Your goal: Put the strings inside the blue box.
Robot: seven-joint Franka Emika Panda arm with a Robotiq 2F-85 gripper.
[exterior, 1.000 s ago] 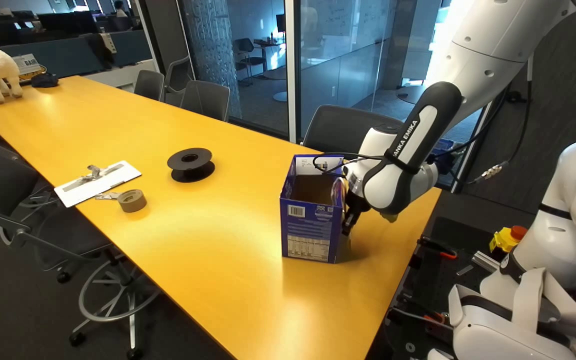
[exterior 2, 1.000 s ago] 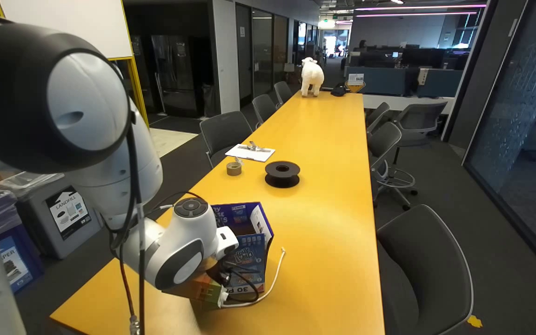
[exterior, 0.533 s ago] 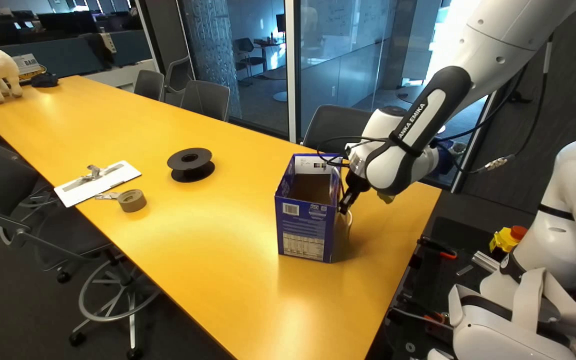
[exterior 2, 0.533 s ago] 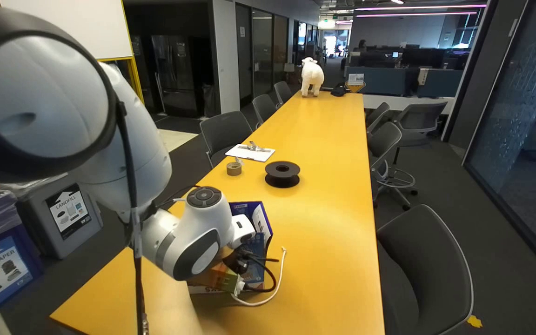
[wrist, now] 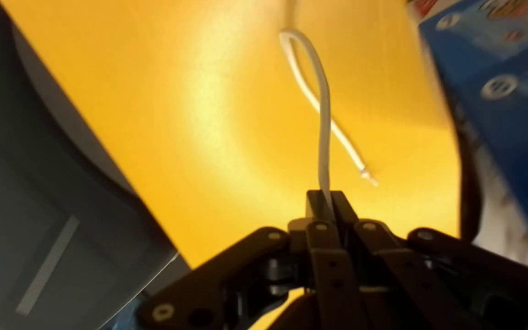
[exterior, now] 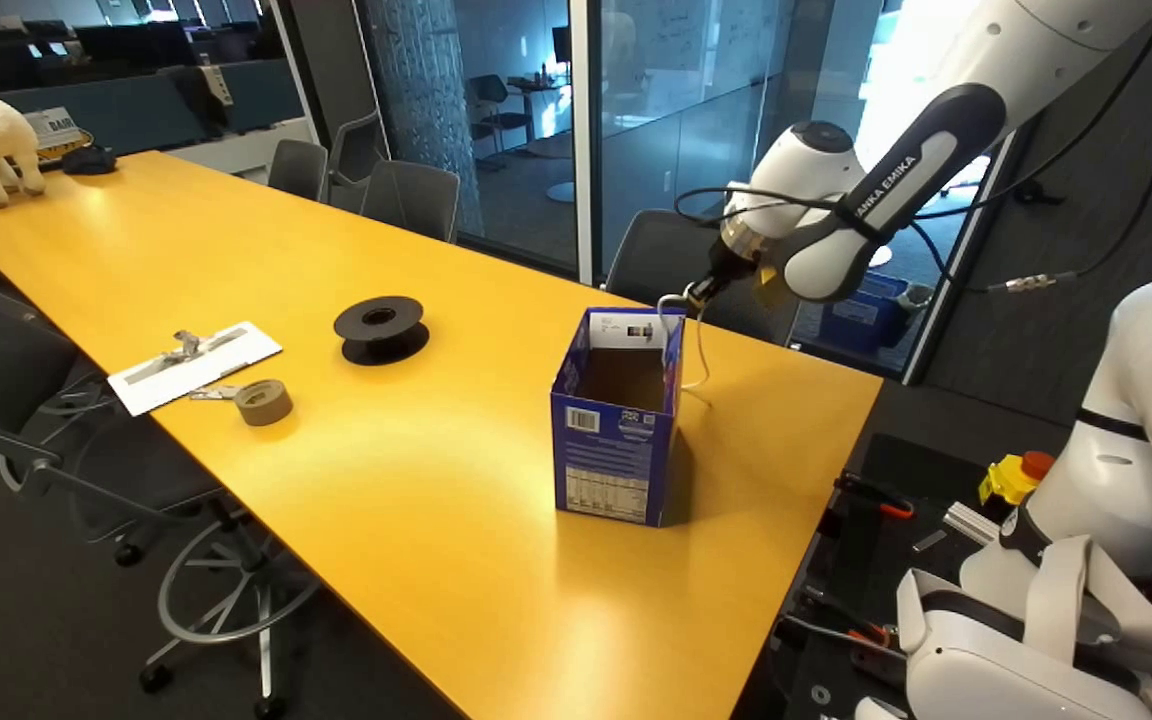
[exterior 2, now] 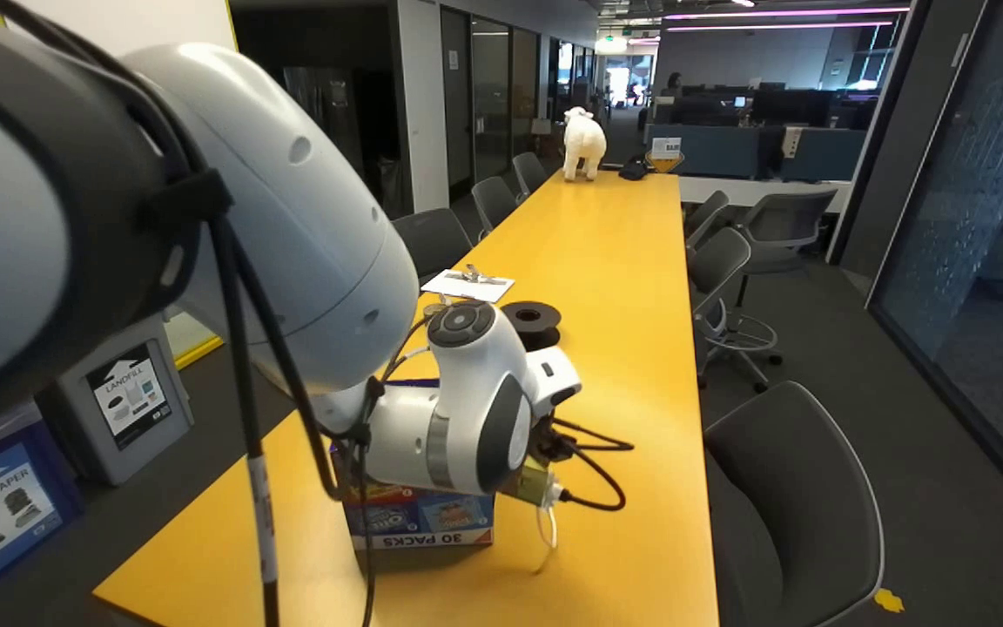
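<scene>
The blue box (exterior: 604, 455) stands upright on the table, its top open and its brown inside showing. Just past its far right rim, slightly higher than the rim, is my gripper (exterior: 697, 293). In the wrist view the gripper (wrist: 331, 195) is shut on the white strings (wrist: 323, 96), which run out from between the fingertips, loop back and end in a frayed tip. The strings (exterior: 704, 355) hang down beside the box in an exterior view. The box's printed side (wrist: 497, 87) fills the right of the wrist view. My arm partly covers the box (exterior 2: 432, 518) in an exterior view.
A black spool (exterior: 381, 330), a roll of brown tape (exterior: 264, 401) and a white clipboard (exterior: 196, 365) lie farther along the table (exterior: 456, 560). Grey chairs (exterior 2: 797, 496) line its sides. A black cable (exterior 2: 597, 475) loops out near the gripper.
My gripper has risen from low beside the box to above its rim, lifting the strings with it. Early on, the box shifted slightly away from the gripper.
</scene>
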